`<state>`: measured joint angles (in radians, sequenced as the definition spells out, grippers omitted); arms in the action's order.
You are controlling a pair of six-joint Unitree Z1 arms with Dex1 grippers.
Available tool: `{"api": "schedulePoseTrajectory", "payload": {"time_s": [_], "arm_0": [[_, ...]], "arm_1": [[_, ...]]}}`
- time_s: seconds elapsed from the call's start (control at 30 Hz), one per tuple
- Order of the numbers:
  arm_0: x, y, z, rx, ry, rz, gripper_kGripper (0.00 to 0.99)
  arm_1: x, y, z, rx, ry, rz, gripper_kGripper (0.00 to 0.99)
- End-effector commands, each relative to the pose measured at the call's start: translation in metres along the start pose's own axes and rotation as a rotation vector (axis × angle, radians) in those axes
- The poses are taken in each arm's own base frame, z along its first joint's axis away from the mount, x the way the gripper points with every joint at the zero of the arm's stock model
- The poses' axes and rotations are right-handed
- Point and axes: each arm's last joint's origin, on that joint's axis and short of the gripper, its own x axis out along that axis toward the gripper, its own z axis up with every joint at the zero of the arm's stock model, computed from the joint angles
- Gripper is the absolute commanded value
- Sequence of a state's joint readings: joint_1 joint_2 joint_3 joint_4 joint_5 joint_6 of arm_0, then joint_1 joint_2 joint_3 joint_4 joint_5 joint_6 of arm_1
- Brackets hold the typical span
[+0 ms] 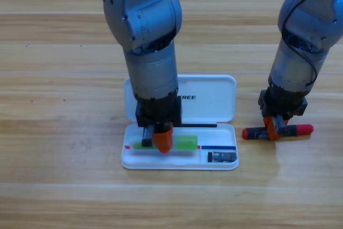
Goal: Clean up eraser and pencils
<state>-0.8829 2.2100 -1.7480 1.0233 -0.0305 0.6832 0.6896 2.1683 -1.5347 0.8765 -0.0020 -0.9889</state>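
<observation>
Left gripper was down over the green pencil in the white case, grip unclear; a snag could drag the case. Right gripper gripped the red-ended pencil.

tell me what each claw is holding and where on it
Right claw is closed on the middle of the red-and-black pencil on the table. Left claw is down on the green pencil in the white case. Only the right grip can be confirmed.

A single high camera is looking steeply down on the wooden table from fairly near, facing toward twelve o'clock, where both arms are entering; no second view is sharing the scene.
</observation>
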Motion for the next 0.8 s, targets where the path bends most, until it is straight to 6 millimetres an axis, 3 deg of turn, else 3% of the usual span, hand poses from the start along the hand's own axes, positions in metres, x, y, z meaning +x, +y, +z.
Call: {"api": "schedulePoseTrajectory", "payload": {"time_s": [0.03, 0.13, 0.17, 0.23, 0.27, 0.3, 0.33, 0.6, 0.73, 0.8], "arm_0": [[0.026, -0.005, 0.006, -0.007, 0.046, -0.048, 0.0], [0.027, -0.005, 0.006, -0.013, 0.046, -0.048, 0.0], [0.027, -0.005, 0.006, -0.011, 0.049, -0.05, 0.107], [0.028, -0.005, 0.006, -0.013, 0.051, -0.052, 0.505], [0.029, -0.005, 0.005, -0.015, 0.054, -0.053, 0.767], [0.03, -0.005, 0.005, -0.016, 0.055, -0.054, 0.93], [0.03, -0.005, 0.005, -0.016, 0.055, -0.054, 0.98], [0.032, -0.005, 0.005, -0.017, 0.061, -0.059, 0.989], [0.027, -0.007, 0.003, -0.016, 0.056, -0.055, 0.989], [0.013, -0.01, 0.0, -0.016, 0.039, -0.048, 0.989]], "arm_1": [[0.003, 0.001, -0.014, 0.051, 0.034, 0.032, 0.0], [-0.002, 0.003, -0.016, 0.054, 0.028, 0.023, 0.0], [-0.004, 0.004, -0.016, 0.052, 0.026, 0.021, 0.0], [-0.012, 0.009, -0.017, 0.052, 0.02, 0.014, 0.0], [-0.016, 0.012, -0.017, 0.049, 0.014, 0.008, 0.0], [-0.021, 0.014, -0.018, 0.049, 0.01, 0.006, 0.0], [-0.024, 0.016, -0.019, 0.049, 0.008, 0.003, 0.0], [-0.056, 0.034, -0.019, 0.051, -0.009, -0.017, 0.0], [-0.081, 0.052, -0.006, 0.023, -0.038, 0.007, 0.0], [-0.088, 0.056, 0.006, 0.018, -0.06, 0.004, 0.0]]}}
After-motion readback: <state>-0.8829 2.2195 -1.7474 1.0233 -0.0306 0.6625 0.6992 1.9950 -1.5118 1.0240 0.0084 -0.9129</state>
